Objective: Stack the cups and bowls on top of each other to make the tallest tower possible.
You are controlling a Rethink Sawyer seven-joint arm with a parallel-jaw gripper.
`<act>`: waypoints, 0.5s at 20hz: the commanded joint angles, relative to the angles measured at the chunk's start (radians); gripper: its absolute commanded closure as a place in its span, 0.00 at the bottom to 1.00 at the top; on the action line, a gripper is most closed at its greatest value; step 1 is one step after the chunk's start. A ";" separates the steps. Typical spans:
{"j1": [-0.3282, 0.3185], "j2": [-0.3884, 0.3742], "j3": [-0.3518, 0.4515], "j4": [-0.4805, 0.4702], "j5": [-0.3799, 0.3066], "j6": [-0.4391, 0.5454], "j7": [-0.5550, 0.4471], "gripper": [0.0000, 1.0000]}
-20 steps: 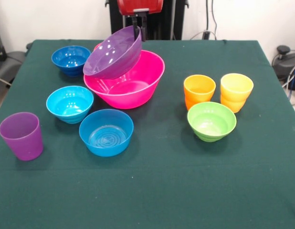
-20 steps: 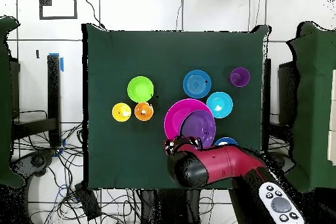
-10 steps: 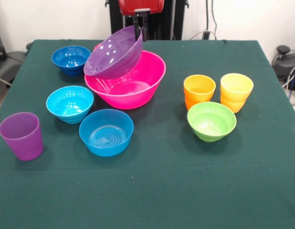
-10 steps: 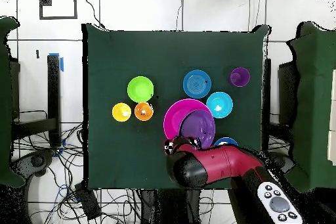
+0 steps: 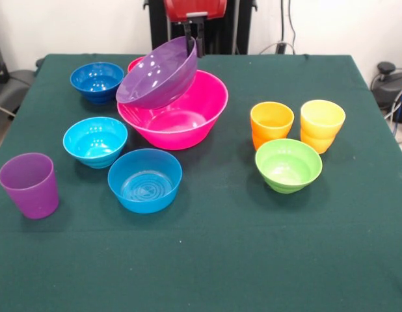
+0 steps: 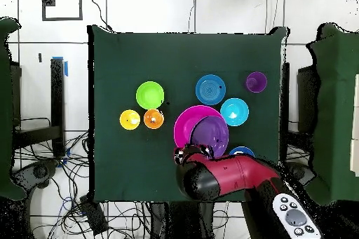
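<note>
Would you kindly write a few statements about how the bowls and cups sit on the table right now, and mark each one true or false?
1. The purple bowl lies tilted in the hot-pink bowl. True.
2. The gripper hangs over the lime green bowl. False: it is at the purple bowl's raised far rim.
3. The orange cup and the yellow cup stand side by side behind the lime green bowl. True.
4. The purple cup is stacked inside the cyan bowl. False: it stands alone on the green cloth, apart from the bowls.
5. The mid blue bowl holds a cup. False: it is empty.
</note>
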 commanded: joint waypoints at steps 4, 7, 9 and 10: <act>0.043 0.035 -0.036 0.039 -0.047 -0.040 0.072 1.00; 0.070 0.034 -0.063 0.028 -0.046 -0.022 0.082 1.00; 0.070 0.035 -0.064 0.027 -0.039 -0.020 0.078 1.00; 0.069 0.034 -0.064 0.028 -0.037 -0.020 0.076 1.00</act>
